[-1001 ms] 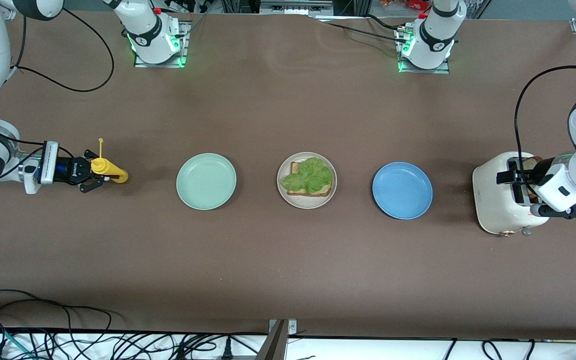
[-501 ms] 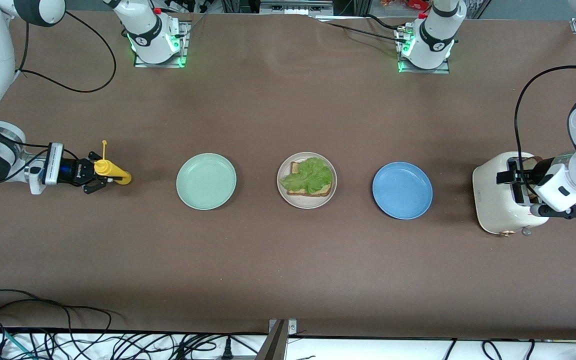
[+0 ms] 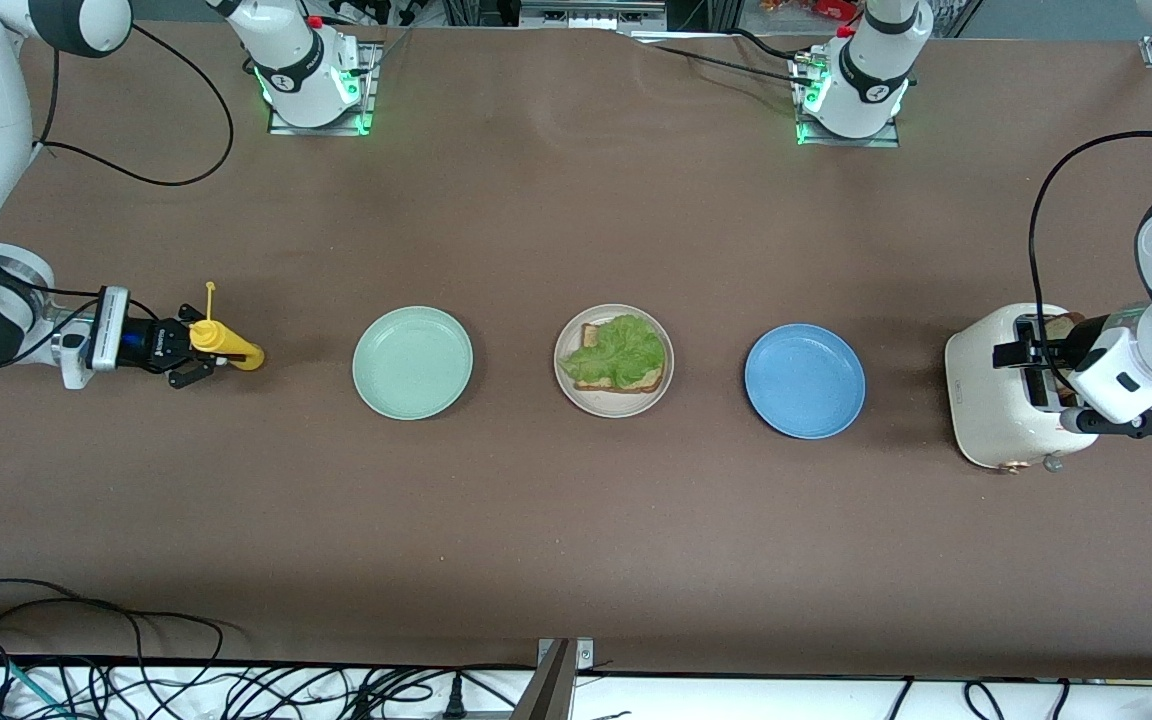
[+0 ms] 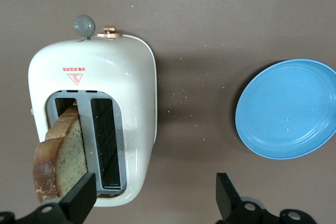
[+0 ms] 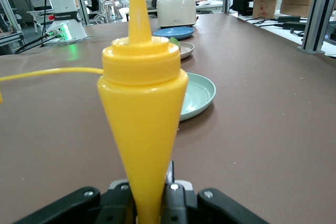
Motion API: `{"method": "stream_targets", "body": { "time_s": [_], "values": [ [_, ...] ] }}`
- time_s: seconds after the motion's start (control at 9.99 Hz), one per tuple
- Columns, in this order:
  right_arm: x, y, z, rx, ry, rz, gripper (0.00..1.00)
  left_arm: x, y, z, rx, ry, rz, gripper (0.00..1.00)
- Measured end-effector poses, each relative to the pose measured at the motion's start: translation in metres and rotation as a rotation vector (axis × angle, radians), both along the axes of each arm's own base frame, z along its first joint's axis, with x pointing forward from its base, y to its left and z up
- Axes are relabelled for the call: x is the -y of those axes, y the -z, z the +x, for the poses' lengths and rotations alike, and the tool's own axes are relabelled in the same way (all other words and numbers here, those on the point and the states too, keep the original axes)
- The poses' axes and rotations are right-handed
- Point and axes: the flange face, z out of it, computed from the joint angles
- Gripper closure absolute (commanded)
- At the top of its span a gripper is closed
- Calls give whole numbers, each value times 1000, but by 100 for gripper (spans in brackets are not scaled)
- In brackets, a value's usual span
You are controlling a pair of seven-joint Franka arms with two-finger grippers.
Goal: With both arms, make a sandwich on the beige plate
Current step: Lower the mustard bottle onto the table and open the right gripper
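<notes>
The beige plate (image 3: 614, 405) sits mid-table and carries a toast slice (image 3: 648, 381) topped with a green lettuce leaf (image 3: 619, 350). A second toast slice (image 4: 59, 162) sticks up out of one slot of the white toaster (image 4: 131, 93) at the left arm's end. My left gripper (image 4: 152, 200) hangs open over the toaster's edge, one finger (image 4: 79, 200) beside that slice and touching nothing. At the right arm's end, my right gripper (image 3: 188, 352) is shut on an upright yellow squeeze bottle (image 5: 142, 103); the bottle (image 3: 226, 347) stands low by the table.
A mint green plate (image 3: 413, 362) lies between the bottle and the beige plate. A blue plate (image 3: 804, 380) lies between the beige plate and the toaster (image 3: 996, 400). Both arm bases stand along the table edge farthest from the front camera. Cables hang off the nearest edge.
My right gripper has shifted slightly toward the mint green plate with the yellow bottle in it. The left arm has not moved.
</notes>
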Motion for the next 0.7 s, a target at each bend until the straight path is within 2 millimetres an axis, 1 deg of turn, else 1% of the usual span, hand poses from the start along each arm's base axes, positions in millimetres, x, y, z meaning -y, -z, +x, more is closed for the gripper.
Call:
{"method": "stream_targets", "body": {
  "time_s": [0.2, 0.3, 0.4, 0.5, 0.6, 0.7],
  "values": [
    [3, 14, -4, 4, 8, 11, 100, 0, 0, 0, 0, 0, 0, 0],
    [3, 18, -4, 3, 8, 12, 100, 0, 0, 0, 0, 0, 0, 0],
    [2, 18, -4, 4, 7, 12, 89, 0, 0, 0, 0, 0, 0, 0],
    [2, 17, -2, 7, 6, 13, 45, 0, 0, 0, 0, 0, 0, 0],
    [2, 16, -2, 9, 6, 14, 42, 0, 0, 0, 0, 0, 0, 0],
    [2, 16, -1, 9, 6, 17, 42, 0, 0, 0, 0, 0, 0, 0]
  ]
}}
